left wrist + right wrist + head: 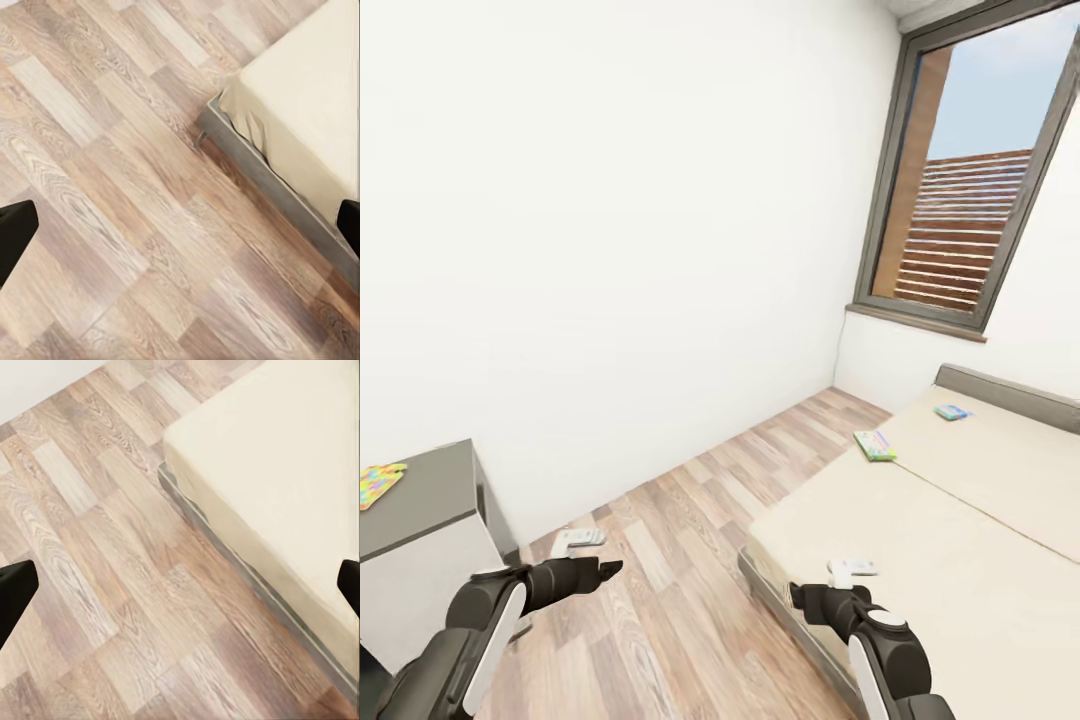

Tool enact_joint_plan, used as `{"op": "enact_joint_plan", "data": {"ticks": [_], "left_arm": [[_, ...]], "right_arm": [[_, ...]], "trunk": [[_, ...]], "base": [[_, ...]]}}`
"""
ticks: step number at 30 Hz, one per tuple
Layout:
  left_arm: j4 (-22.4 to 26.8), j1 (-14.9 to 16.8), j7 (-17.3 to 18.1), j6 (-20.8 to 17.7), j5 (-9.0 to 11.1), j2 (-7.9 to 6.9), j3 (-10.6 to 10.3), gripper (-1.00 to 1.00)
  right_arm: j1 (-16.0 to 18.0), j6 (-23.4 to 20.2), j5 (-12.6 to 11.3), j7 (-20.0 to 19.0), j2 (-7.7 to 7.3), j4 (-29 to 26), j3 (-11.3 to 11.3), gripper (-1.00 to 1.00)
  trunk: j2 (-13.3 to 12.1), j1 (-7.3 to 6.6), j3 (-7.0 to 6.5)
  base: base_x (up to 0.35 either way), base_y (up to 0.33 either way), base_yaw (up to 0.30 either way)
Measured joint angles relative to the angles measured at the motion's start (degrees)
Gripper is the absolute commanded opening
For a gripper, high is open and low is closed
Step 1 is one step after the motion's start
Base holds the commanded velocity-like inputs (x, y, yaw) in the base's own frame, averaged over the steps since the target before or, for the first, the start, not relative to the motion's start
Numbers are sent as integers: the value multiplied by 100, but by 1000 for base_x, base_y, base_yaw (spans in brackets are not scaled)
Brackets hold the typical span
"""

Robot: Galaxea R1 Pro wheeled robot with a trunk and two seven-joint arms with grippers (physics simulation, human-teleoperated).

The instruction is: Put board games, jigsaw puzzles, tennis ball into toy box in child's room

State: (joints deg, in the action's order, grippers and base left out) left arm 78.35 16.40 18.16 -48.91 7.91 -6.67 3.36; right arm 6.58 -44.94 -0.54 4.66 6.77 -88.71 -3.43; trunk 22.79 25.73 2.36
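Cream bed (960, 520) on the right has two flat board games on it: a green, multicoloured one (875, 445) at the near-left edge, and a smaller blue-green one (951, 412) further back by the headboard. A bright, colourful puzzle (378, 484) sits on the grey tabletop (430, 500) at far left. Left claw (582, 541) and right claw (850, 571) both hang over the wood floor (680, 560), fingers spread wide, holding nothing.

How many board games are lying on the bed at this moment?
2. The green board game lies at the mattress edge near the floor; the blue board game lies farther back, near the headboard. Part of the bed is out of frame.
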Motion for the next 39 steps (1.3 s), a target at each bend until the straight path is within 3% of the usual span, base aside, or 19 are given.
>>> {"op": "enact_joint_plan", "data": {"ticks": [39], "left_arm": [[1, 0, 0, -6, -1, -8, 41, 100]], "right_arm": [[3, 59, 0, 1, 0, 38, 43, 100]], "trunk": [[0, -1, 0]], "base": [[262, 170, -280]]}}
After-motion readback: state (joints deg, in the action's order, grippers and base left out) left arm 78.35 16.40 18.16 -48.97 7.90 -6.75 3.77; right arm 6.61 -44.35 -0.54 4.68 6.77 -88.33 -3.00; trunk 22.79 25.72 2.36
